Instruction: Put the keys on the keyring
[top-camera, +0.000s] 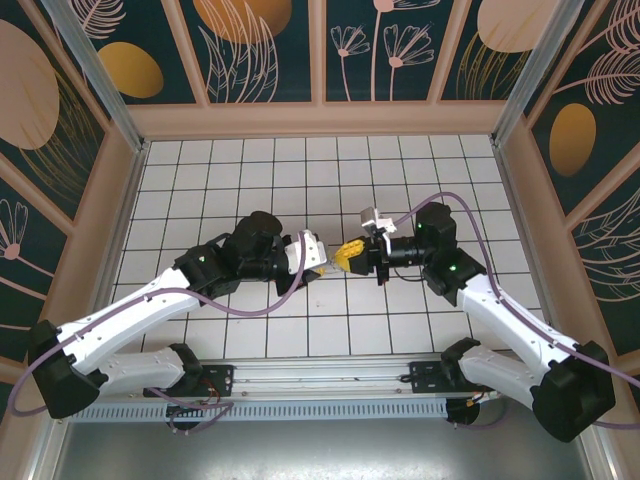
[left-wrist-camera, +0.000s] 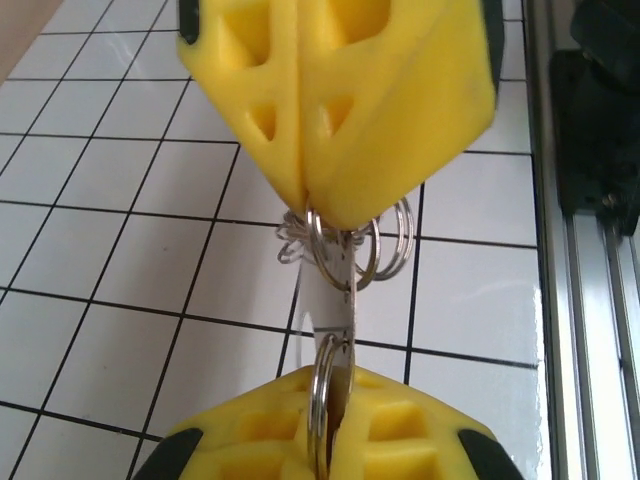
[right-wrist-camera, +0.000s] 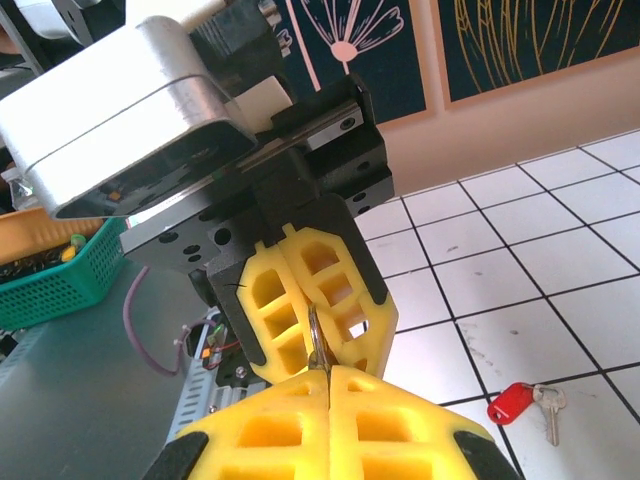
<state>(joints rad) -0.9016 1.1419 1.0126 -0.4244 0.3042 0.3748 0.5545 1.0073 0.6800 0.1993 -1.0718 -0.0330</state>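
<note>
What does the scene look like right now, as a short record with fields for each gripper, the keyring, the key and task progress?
left gripper: shut on the keyring
right gripper: shut on the keyring, tip to tip with the left one
keyring: pale strap with silver rings, held between both grippers above the table
key: red tag, silver head and blade, lying on the table, apart from both grippers
task progress: key not yet on the keyring

Red-tagged key (right-wrist-camera: 520, 402) lies flat on tile; keyring (left-wrist-camera: 330, 298) aloft.
</note>
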